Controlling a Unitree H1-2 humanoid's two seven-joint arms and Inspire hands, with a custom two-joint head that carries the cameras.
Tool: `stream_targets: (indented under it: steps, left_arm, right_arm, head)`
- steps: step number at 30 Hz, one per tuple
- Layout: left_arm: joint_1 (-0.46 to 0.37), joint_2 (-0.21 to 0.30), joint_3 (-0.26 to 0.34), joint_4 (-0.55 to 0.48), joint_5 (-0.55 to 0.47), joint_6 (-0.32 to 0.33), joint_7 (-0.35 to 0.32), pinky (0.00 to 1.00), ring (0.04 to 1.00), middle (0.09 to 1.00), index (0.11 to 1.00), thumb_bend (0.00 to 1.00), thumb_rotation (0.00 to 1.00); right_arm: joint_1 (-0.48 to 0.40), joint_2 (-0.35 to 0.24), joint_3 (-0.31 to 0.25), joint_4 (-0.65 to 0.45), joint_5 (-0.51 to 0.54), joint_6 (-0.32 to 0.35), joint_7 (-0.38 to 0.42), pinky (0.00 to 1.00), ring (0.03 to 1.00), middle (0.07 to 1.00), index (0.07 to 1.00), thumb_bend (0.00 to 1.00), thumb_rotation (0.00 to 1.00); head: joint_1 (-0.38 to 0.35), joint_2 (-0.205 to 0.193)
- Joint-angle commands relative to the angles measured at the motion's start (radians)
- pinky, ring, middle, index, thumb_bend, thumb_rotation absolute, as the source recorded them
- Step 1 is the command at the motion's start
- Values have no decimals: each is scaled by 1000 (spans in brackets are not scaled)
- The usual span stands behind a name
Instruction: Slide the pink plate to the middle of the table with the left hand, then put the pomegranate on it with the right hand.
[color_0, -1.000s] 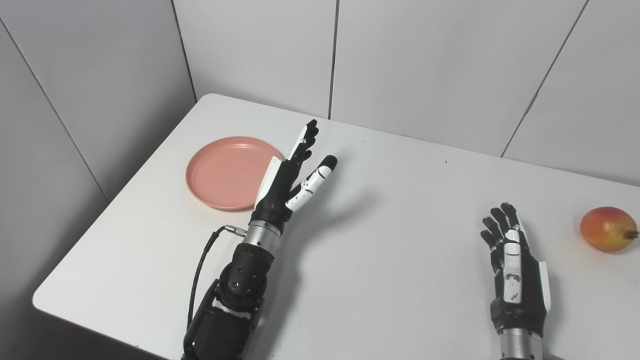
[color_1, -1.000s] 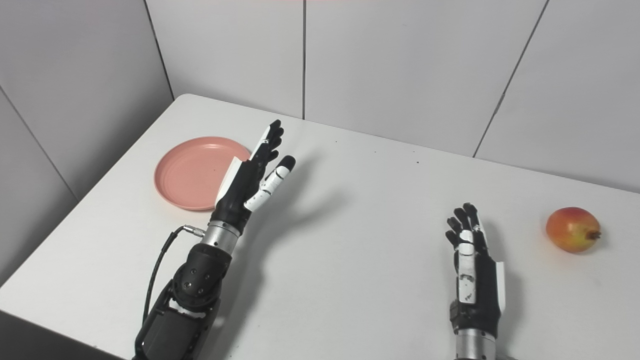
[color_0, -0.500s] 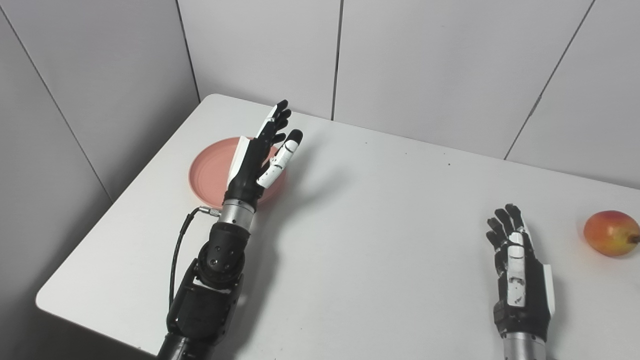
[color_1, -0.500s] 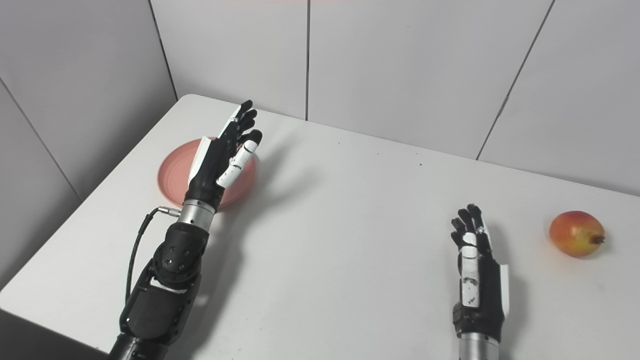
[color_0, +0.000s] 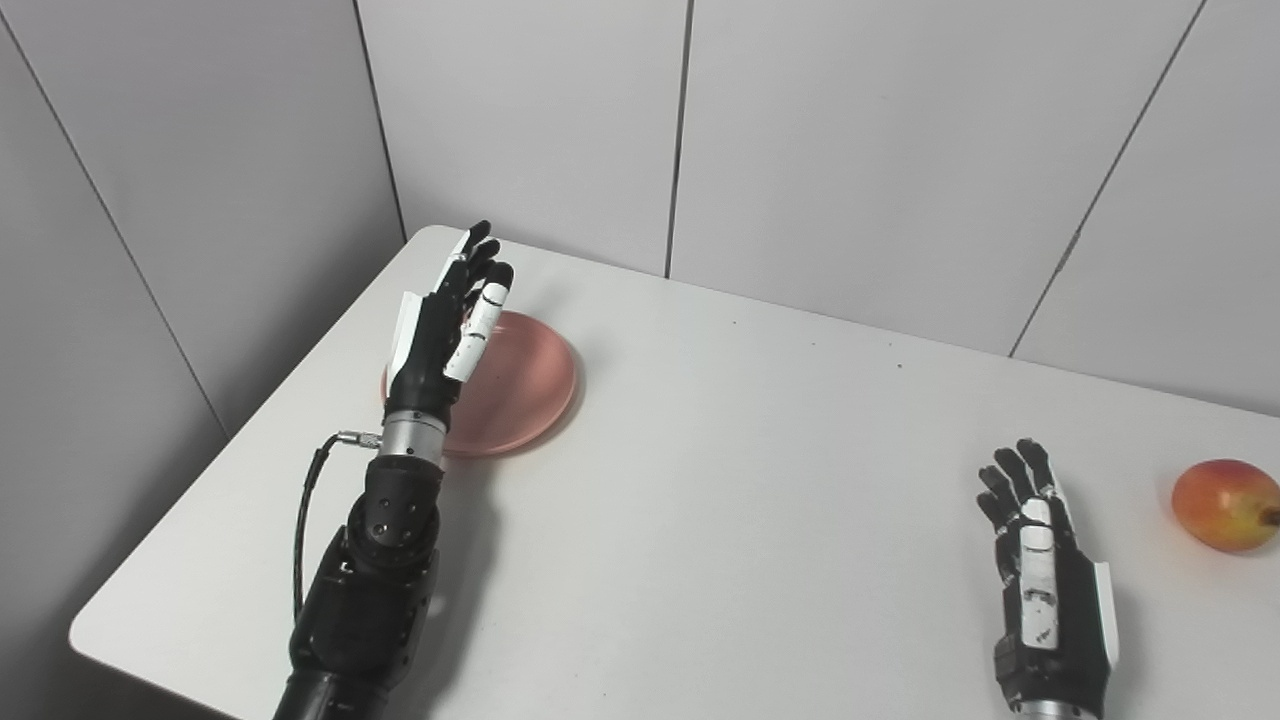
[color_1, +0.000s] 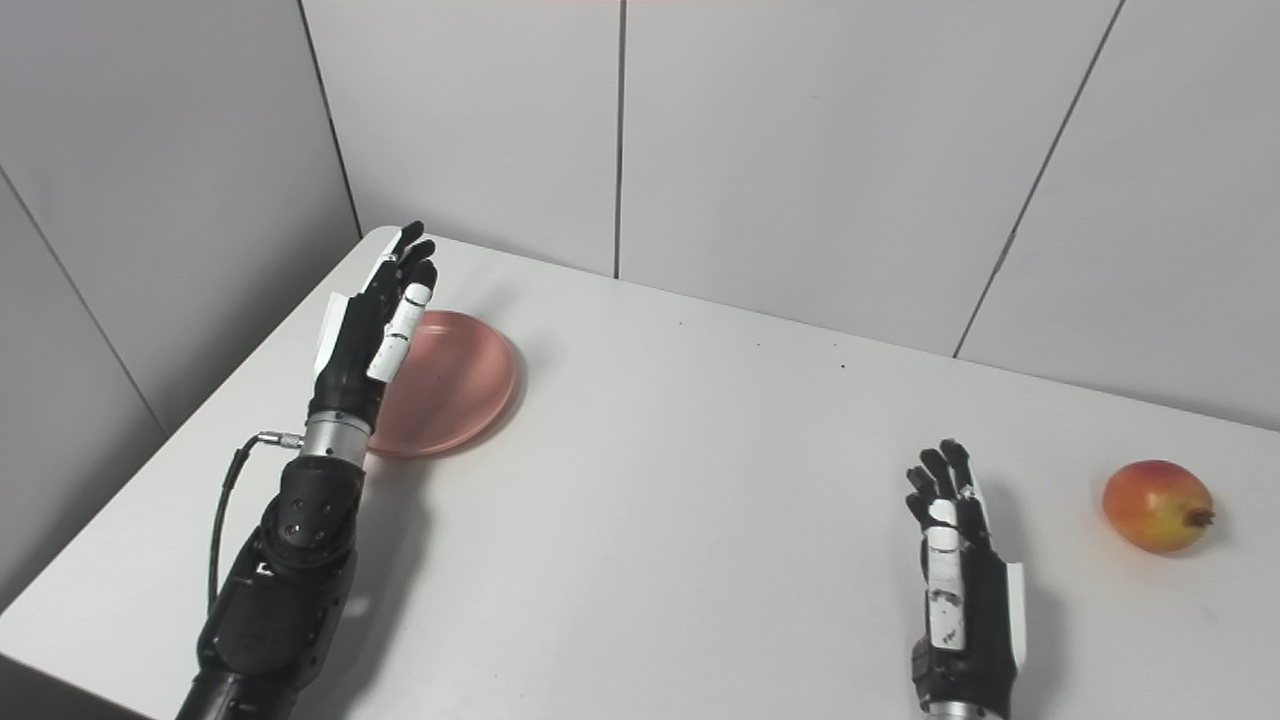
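I've got the left robot hand (color_0: 445, 330) up at the far left corner of the surface (color_0: 720, 500), open, fingers straight and close together, holding nothing, palm edge turned toward the middle. The plate (color_0: 520, 385) lies just to its right, flat on the surface, partly hidden behind the palm and wrist, so from here I can't say whether the hand touches its rim or hangs above it. What matters for me now: the hand stands on the outer, wall side of the plate, and the middle of the surface lies off to the right and a bit nearer to me, so a sweep rightward should carry the plate where I want it. I judge the hand needs to come down low enough to catch the rim, or it will pass over. The right robot hand (color_1: 955, 590) rests near the front edge, fingers loosely spread, empty, waiting. The pomegranate (color_1: 1158, 505) sits to its right and a little farther from me, near the right edge, its stem end pointing right, well apart from the plate. The right hand is clearly the nearer one to the fruit.
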Motion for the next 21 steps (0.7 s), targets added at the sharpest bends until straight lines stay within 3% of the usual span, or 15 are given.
stream_targets:
  steps: [1,6,12,17,21]
  left_arm:
    - [-45,39,9,-12,23,-11,30,860,905,918,914,555,980]
    - [-42,53,22,-19,33,26,36,898,923,929,930,590,996]
    - [-38,82,26,-18,46,116,25,911,933,936,926,634,1000]
    - [-38,105,17,-21,65,174,25,902,929,930,914,585,1000]
    - [-37,109,32,-6,49,178,42,907,927,922,910,535,1000]
  right_arm:
    - [21,-10,-7,43,8,-46,19,917,899,909,922,464,885]
    - [18,-10,-10,48,10,-53,16,909,891,901,914,451,866]
    - [18,-12,-10,43,5,-42,14,903,887,897,911,452,868]
    - [20,-12,-9,38,1,-42,12,894,881,889,905,446,868]
    - [20,-12,-10,36,-2,-41,11,896,881,890,907,447,877]
  head:
    - [2,0]
    - [3,1]
    - [4,3]
    - [4,6]
    - [5,8]
